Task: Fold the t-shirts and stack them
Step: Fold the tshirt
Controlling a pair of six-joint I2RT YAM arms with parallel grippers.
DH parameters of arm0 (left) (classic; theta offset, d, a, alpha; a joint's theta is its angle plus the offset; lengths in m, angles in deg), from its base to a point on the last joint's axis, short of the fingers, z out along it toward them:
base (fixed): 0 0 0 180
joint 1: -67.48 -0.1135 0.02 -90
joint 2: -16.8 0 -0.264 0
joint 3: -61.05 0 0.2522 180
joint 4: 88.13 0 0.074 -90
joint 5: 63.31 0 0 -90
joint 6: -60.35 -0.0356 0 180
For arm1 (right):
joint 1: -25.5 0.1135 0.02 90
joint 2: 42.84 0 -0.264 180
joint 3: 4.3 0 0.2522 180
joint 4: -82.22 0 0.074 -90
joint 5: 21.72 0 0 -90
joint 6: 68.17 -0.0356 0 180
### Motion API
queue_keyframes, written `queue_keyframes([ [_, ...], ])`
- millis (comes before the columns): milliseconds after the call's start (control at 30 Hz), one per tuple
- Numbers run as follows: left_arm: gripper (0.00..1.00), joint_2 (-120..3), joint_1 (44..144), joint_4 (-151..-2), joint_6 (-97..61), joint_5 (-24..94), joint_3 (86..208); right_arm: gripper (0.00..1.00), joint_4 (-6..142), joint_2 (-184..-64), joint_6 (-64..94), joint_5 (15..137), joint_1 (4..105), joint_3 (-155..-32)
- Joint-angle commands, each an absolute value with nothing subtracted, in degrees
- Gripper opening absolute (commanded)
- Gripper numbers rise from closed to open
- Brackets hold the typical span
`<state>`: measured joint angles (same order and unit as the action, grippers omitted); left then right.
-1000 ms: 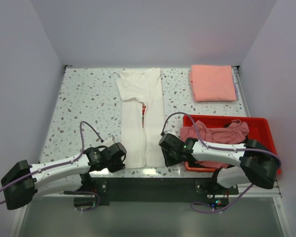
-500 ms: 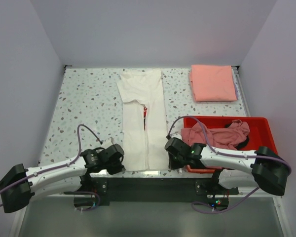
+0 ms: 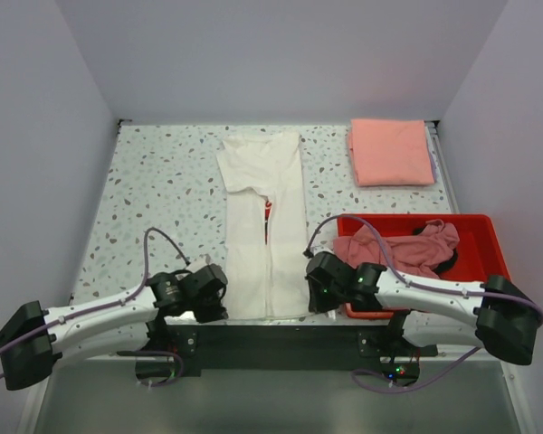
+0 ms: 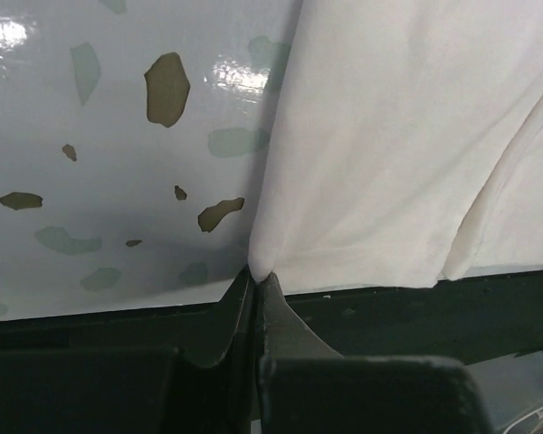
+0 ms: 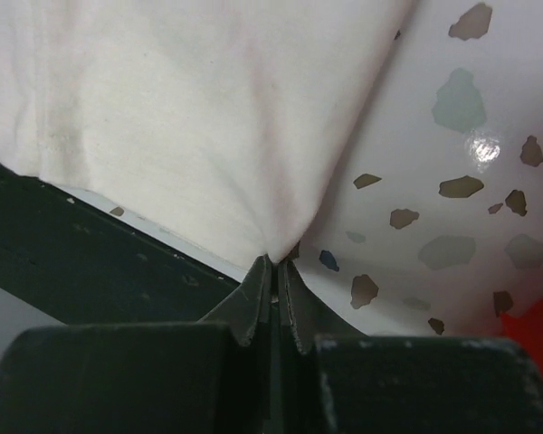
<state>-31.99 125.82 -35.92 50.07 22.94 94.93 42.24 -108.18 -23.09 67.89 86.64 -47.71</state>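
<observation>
So, from the top view, one job is done: the salmon-pink shirt [image 3: 391, 152] lies folded flat in the upper right of the frame. The white shirt [image 3: 264, 226] is a long thin strip down the middle of the table [image 3: 163, 181], with both sides folded in and a bit of red print peeking out. I think it needs folding end to end, then stacking. The dusty-pink shirt [image 3: 394, 249] sits crumpled in the red bin [image 3: 500, 246] at the lower right, with something black [image 3: 450, 260] under it, so I guess about half the work is left. My left claw [image 3: 222, 307] and right claw [image 3: 309, 303] are at the strip's two bottom corners.

From the left wrist view, the left claw is pinched tight on the white shirt's corner, right at the table's edge.

From the right wrist view, the right claw is pinched tight on the other corner. The bin is just beside this arm and could get bumped.
</observation>
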Motion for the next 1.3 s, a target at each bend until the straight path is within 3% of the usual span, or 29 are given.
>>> queue_keyframes([
  [0,0.00,-33.4,126.2,-32.1,46.5,19.1,100.5,0.00,39.9,-106.2,-20.4,64.7,87.0,-52.7],
  [300,0.00,-38.6,123.9,-33.3,41.0,7.5,114.7,0.00,37.3,-109.9,-13.6,55.7,84.2,-64.0],
  [533,0.00,-51.6,109.6,-42.4,27.1,13.4,123.7,0.00,43.1,-114.5,-8.4,59.0,73.8,-69.7],
  [867,0.00,-63.0,100.1,-46.0,21.4,16.6,133.3,0.00,46.4,-125.8,-3.5,62.4,62.9,-81.4],
  [1267,0.00,-73.6,93.1,-48.2,18.1,17.5,140.4,0.00,48.2,-140.5,0.1,67.8,56.5,-93.6],
])
